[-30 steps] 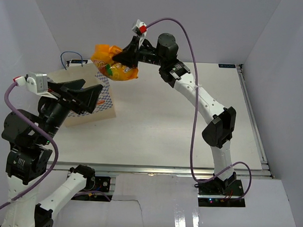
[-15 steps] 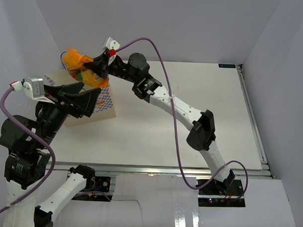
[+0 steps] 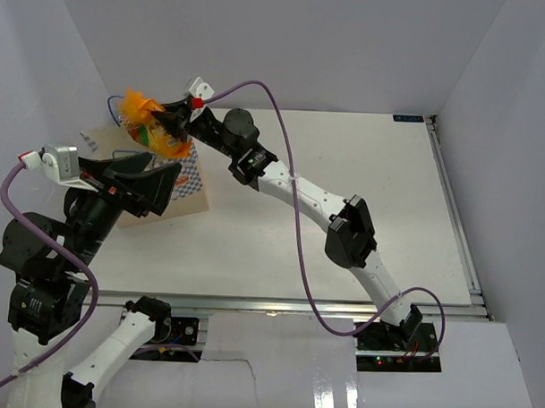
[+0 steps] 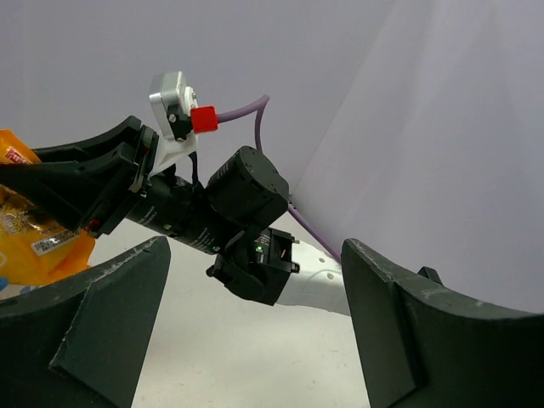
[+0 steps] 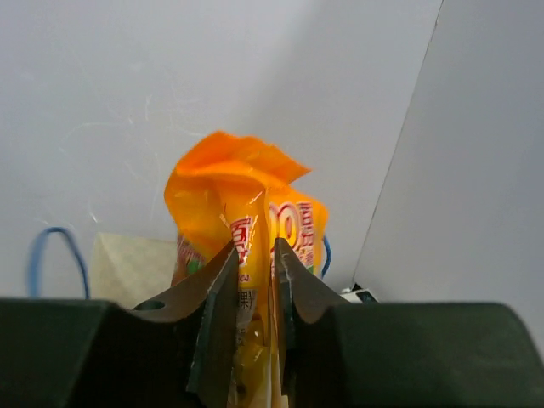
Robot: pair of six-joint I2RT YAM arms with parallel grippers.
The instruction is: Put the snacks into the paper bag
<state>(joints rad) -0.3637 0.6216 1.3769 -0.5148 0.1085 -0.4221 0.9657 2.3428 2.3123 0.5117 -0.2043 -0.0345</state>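
My right gripper [image 3: 166,126] is shut on the orange pouch [image 3: 148,128] and holds it in the air over the paper bag [image 3: 191,185] at the far left. In the right wrist view the pouch [image 5: 229,200] stands pinched between my fingers [image 5: 214,293], with the bag's tan inside [image 5: 127,268] and a blue cord handle [image 5: 38,255] below. My left gripper [image 3: 139,186] is open and empty, raised beside the bag's near side. The left wrist view shows the pouch [image 4: 25,229] at the left edge. The other snacks are out of view.
The white enclosure walls [image 3: 71,63] stand close behind and left of the bag. My right arm [image 3: 299,200] stretches diagonally across the table [image 3: 345,171]. A metal rail [image 3: 456,210] runs along the right edge.
My right gripper has carried the orange pouch leftward from the table's middle-back to above the paper bag. My left gripper has stayed near the bag, shifting slightly.
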